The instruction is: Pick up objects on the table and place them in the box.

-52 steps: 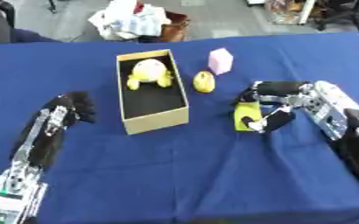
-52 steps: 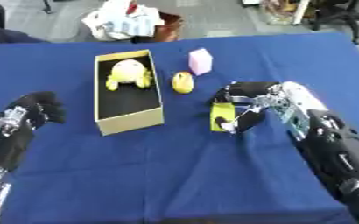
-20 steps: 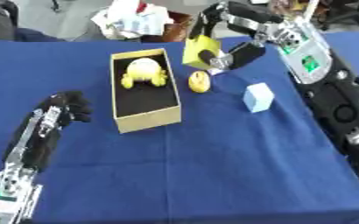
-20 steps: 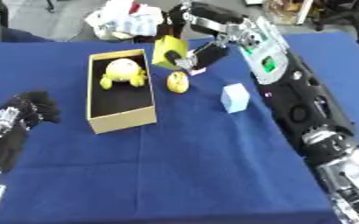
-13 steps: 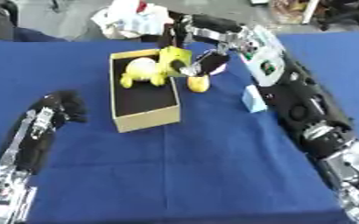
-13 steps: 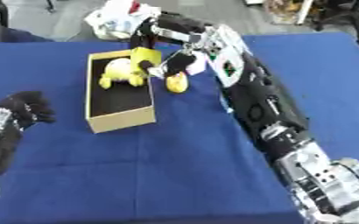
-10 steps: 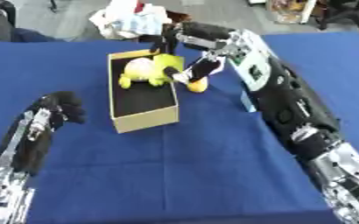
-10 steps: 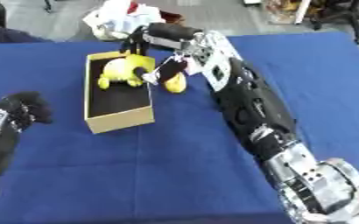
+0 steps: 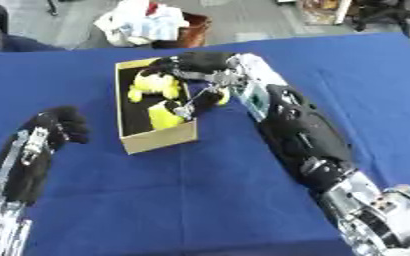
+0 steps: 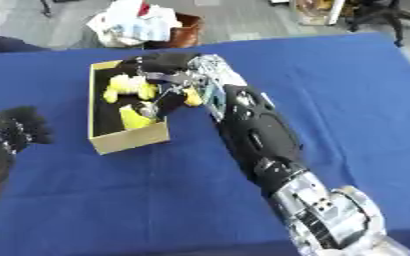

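We see a small yellow block (image 9: pixel 165 115) inside the open cardboard box (image 9: pixel 157 141), just below the right robot hand (image 9: pixel 196 65). This robot hand reaches over the box, its fingers curled above the inside; we cannot tell whether they touch the block. Beside the hand, deeper in the box, lies a yellow soft toy (image 9: pixel 154 85). Another small yellow thing (image 10: pixel 194 98) shows at the box wall, under the wrist. The box stands on the blue desk (image 9: pixel 226 200). Well apart, to the left, the left robot hand (image 9: pixel 60 124) is held above the desk with fingers curled, holding nothing.
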`<action>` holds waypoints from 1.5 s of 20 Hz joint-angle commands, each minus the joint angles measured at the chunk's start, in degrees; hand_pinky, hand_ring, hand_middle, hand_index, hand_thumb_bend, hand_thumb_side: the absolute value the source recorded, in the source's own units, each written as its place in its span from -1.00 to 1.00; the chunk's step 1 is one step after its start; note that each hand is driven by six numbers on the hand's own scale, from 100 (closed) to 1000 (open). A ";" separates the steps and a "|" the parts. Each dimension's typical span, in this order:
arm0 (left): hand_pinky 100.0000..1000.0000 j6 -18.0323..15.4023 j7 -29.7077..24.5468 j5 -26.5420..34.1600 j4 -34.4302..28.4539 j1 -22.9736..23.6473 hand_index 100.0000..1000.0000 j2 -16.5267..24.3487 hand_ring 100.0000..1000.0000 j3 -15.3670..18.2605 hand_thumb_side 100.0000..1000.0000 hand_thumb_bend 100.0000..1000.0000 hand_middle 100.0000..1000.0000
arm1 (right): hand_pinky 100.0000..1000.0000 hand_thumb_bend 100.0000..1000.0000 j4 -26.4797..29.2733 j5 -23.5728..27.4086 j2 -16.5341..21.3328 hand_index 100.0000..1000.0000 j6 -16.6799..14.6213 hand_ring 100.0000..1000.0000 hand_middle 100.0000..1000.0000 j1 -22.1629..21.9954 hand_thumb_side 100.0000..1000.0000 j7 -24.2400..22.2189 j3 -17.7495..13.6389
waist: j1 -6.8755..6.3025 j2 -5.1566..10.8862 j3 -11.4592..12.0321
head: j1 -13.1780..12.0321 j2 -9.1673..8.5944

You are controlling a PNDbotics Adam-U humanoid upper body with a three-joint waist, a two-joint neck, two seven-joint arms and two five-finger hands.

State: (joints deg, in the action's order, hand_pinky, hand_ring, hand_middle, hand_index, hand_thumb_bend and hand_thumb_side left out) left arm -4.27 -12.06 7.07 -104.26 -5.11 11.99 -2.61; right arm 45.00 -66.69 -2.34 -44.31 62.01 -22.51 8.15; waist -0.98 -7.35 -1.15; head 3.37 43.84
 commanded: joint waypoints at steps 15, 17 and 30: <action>0.18 -0.15 0.70 -0.54 -1.10 0.69 0.52 1.37 0.22 0.84 0.54 -1.00 0.18 | 0.63 -1.00 4.29 19.75 21.54 1.00 -7.66 0.74 0.92 0.04 -0.10 -12.43 4.37 | 0.51 0.84 -2.44 | -2.46 0.27; 0.18 -0.16 0.79 -0.58 -1.09 0.75 0.52 1.40 0.22 0.93 0.54 -1.00 0.18 | 0.64 -1.00 3.94 20.94 23.28 1.00 -7.66 0.76 0.94 -1.40 -0.08 -13.76 3.91 | 0.49 0.84 -2.59 | -2.80 0.27; 0.18 -0.23 0.96 -0.70 -1.16 0.65 0.52 1.40 0.23 1.14 0.54 -1.00 0.18 | 0.67 -1.00 0.12 18.26 26.70 1.00 -7.66 0.81 0.95 -5.23 0.08 -13.80 1.03 | 0.55 0.62 -2.53 | -3.61 0.27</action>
State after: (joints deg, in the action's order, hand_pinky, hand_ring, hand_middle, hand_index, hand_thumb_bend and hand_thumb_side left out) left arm -4.35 -11.28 6.53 -104.25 -4.04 12.07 -1.85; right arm 44.91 -47.69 22.55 -41.08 55.75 -25.73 9.55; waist -0.95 -7.35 -3.75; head 0.02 43.84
